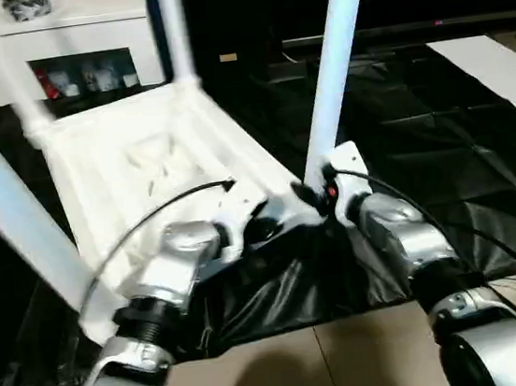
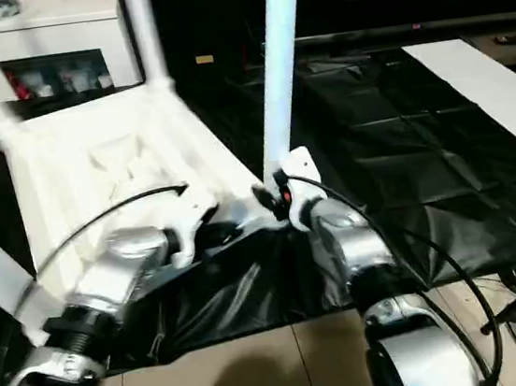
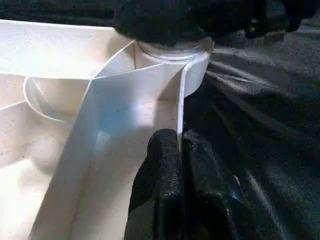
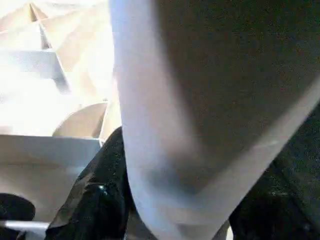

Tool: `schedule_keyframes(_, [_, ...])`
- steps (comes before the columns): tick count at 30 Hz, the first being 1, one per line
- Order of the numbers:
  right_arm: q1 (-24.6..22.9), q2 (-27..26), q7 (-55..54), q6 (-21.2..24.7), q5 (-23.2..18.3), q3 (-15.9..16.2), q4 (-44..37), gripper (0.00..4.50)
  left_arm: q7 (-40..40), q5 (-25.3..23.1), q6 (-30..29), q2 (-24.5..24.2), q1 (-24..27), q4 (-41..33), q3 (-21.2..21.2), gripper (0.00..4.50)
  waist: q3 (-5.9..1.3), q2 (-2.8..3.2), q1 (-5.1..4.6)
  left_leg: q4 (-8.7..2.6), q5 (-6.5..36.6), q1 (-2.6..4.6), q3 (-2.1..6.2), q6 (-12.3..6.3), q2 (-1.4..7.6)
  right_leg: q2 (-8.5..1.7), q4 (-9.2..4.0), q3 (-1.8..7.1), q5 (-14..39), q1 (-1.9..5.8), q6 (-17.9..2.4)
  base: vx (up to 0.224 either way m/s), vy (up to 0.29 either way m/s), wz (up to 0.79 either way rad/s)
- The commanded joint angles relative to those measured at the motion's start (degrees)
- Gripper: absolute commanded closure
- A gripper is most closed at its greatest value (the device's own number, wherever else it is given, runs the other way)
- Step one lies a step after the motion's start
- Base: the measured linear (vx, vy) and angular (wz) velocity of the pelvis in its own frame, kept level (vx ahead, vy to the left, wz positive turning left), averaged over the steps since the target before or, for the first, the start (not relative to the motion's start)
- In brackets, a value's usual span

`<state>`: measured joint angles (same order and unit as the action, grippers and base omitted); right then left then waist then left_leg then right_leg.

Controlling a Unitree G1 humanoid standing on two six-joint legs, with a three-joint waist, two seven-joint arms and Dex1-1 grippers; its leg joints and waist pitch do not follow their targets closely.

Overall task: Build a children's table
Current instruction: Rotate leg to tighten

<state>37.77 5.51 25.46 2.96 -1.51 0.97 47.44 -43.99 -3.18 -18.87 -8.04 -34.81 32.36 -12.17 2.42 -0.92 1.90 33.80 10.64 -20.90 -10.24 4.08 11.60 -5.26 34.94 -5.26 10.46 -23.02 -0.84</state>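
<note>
The table top lies underside up on black sheeting. The left gripper has its jaws pinched nearly shut on the top's thin side wall. Just beyond them, the right gripper clasps the base of a leg standing in its corner socket. Four legs appear to be up, so little seems left. A white cabinet stands behind.

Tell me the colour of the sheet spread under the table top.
Black, a creased glossy sheet under the white table top; the right eye view shows it best.
</note>
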Motion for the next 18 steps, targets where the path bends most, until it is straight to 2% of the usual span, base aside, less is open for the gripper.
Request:
schedule_keyframes(1, [-1.6,-4.9,5.1,0.5,0.0,4.9,1.3,1.67,1.2,1.9,1.2,2.9,-1.6,-2.1,-0.3,4.50,-3.25,0.13,0.29,-4.22,12.2,0.05,0.41,-2.01,1.62,-3.28,-4.46,3.03,11.5,2.87,-12.0,0.000,0.000,0.00])
schedule_keyframes(3, [-1.5,-4.2,6.1,-0.2,0.0,4.9,1.0,1.52,-0.6,2.2,1.9,2.3,-1.1,-2.6,-0.7,4.50,-3.21,0.10,0.26,-4.24,12.5,0.07,0.40,-2.10,1.65,-3.29,-4.58,2.98,12.2,2.89,-12.1,0.000,0.000,0.00])
schedule_keyframes(4, [-1.4,-3.4,7.5,-1.1,0.2,5.2,0.8,1.27,-2.4,2.3,2.7,1.6,-0.6,-3.0,-1.1,4.50,-3.17,0.10,0.22,-4.26,12.7,0.08,0.40,-2.05,1.67,-3.30,-4.61,3.01,12.4,2.86,-12.1,0.000,0.000,0.00])
schedule_keyframes(5, [-1.6,-2.4,9.4,-1.7,0.3,5.6,0.4,1.22,-3.8,2.3,3.6,0.9,-0.3,-3.2,-1.4,4.50,-3.18,0.41,0.23,-4.26,12.8,0.14,0.42,-1.93,1.68,-3.31,-4.57,3.03,12.3,2.83,-12.2,0.000,0.000,0.00])
schedule_keyframes(6, [-1.9,-1.8,11.2,-1.9,0.1,5.9,-0.1,1.22,-4.8,2.5,3.7,0.4,-0.1,-3.3,-1.6,4.50,-3.23,0.23,0.13,-4.22,13.2,0.07,0.39,-2.22,1.72,-3.25,-4.56,3.01,11.8,2.93,-12.4,0.000,0.000,0.00])
schedule_keyframes(10, [-4.5,2.4,22.2,-4.3,-0.1,8.7,-3.9,1.22,-10.9,3.5,5.2,-2.6,0.8,-3.8,-2.4,4.50,-3.12,0.14,0.36,-4.20,13.0,0.11,0.32,-3.17,1.79,-3.27,-4.46,3.06,11.0,2.94,-12.9,0.000,0.000,0.00])
schedule_keyframes(14, [-6.5,5.8,30.8,-4.9,-1.4,9.9,-6.6,1.22,-17.2,4.5,6.8,-5.7,1.4,-4.1,-2.7,4.50,-3.00,0.21,0.53,-4.37,14.4,0.25,0.43,-3.16,1.92,-3.31,-4.69,3.06,13.1,2.89,-12.7,0.000,0.000,0.00])
schedule_keyframes(18, [-8.1,9.6,39.4,-5.0,-2.3,11.2,-8.9,1.22,-22.8,4.8,7.9,-9.1,1.7,-3.6,-3.0,4.50,-3.02,0.26,0.66,-4.38,14.0,0.27,0.41,-3.53,2.01,-3.22,-4.40,3.08,11.0,2.95,-13.6,0.000,0.000,0.00])
